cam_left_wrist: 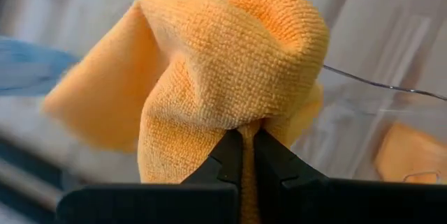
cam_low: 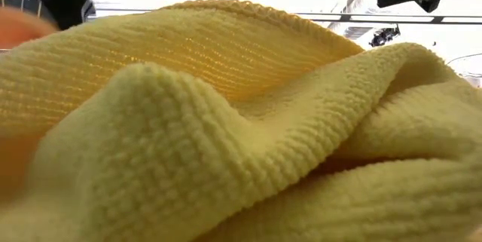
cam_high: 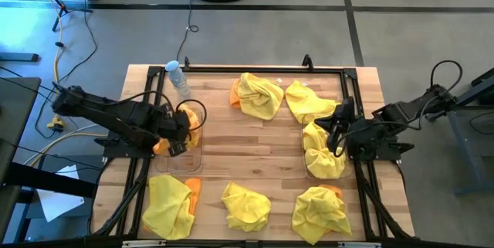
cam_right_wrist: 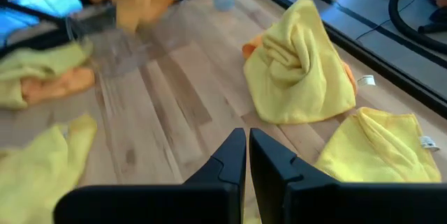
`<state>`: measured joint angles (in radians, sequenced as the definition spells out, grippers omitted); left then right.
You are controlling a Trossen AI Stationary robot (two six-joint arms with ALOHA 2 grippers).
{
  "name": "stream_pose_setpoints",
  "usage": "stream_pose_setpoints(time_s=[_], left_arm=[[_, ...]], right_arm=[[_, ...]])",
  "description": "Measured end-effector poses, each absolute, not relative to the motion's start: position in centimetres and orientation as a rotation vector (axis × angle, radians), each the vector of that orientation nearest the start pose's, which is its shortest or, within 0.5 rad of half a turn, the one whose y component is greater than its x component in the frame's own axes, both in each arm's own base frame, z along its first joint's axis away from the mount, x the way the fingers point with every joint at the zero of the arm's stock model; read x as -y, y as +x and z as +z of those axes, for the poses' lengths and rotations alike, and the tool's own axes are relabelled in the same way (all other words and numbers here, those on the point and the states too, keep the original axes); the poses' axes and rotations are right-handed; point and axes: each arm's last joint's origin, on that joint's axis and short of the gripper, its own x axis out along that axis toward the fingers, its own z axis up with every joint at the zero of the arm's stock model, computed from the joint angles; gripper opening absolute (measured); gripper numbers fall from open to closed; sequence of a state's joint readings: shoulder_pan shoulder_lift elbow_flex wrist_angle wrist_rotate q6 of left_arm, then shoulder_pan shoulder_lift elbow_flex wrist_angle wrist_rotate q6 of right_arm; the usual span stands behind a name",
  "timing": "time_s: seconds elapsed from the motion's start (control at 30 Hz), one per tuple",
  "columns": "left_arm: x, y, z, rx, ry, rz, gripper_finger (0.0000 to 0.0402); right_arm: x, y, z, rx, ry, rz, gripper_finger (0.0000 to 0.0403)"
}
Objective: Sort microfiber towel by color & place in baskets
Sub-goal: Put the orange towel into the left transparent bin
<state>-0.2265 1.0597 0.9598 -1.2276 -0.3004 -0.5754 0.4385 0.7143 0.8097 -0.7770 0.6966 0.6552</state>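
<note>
Overhead, the left gripper (cam_high: pixel 179 136) sits at centre left of the frame, fingers clamped on an orange towel (cam_left_wrist: pixel 216 77) bunched directly above its fingertips, over a clear basket (cam_high: pixel 189 151). The right gripper (cam_high: pixel 335 134), centre right, has its fingers together and empty, just beside a yellow towel (cam_high: pixel 320 151). More yellow towels (cam_high: pixel 245 205) lie scattered along the table (cam_high: pixel 247 155).

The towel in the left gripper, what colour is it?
Orange. The towel pinched in the left gripper shows best in the left wrist view.
</note>
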Motion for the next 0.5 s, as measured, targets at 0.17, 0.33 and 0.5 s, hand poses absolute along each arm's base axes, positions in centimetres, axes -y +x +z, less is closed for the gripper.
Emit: stream_pose_setpoints(time_s=[0.17,0.33,0.5], left_arm=[[1.8,15.7,23.7,-1.241,-0.170,0.425,0.0000],[0.5,15.9,20.2,-1.271,-0.207,0.422,0.0000],[-1.0,16.2,18.6,-1.263,-0.300,0.527,0.0010]], right_arm=[[-3.8,12.7,30.8,-0.398,0.291,-0.437,0.0016],[-3.8,13.0,31.4,-0.305,0.322,-0.481,0.0016],[-3.8,13.2,32.0,-0.227,0.364,-0.512,0.0016]])
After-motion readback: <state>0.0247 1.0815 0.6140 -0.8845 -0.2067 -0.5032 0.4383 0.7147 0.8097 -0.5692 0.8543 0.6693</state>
